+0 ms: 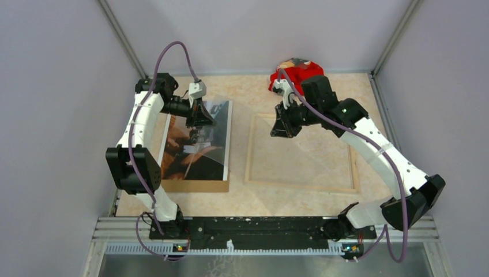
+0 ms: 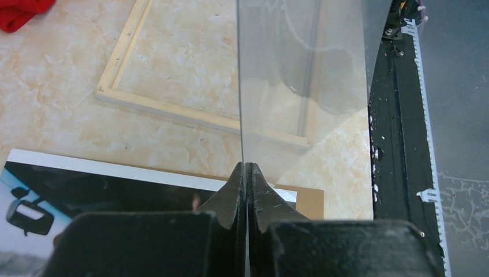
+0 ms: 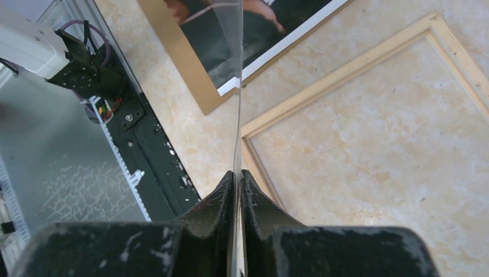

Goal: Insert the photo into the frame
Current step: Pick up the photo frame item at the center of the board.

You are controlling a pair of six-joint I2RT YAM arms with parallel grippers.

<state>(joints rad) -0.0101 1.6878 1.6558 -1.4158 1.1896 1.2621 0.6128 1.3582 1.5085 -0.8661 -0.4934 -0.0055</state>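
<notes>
1. Currently, left tool [image 2: 246, 167] is pinched shut on one edge of a clear pane [image 2: 300, 86], and right tool is opening around another.
2. The photo [image 1: 179, 156] lies face-up on the backing board [image 1: 196, 186], left of the frame [image 1: 300, 186], not touching it.
3. Judgement: keep left tool shut as right tool lets go, pane untwisted.

The left arm [image 1: 137, 124] rises along the left side and bends inward at the wrist. The left gripper [image 2: 246, 168] has its jaws pinched tight on a clear sheet [image 2: 300, 75]. The right arm [image 1: 377, 150] stretches diagonally inward, and the right gripper [image 3: 238, 174] is starting to let go of the same sheet's opposite edge.
</notes>
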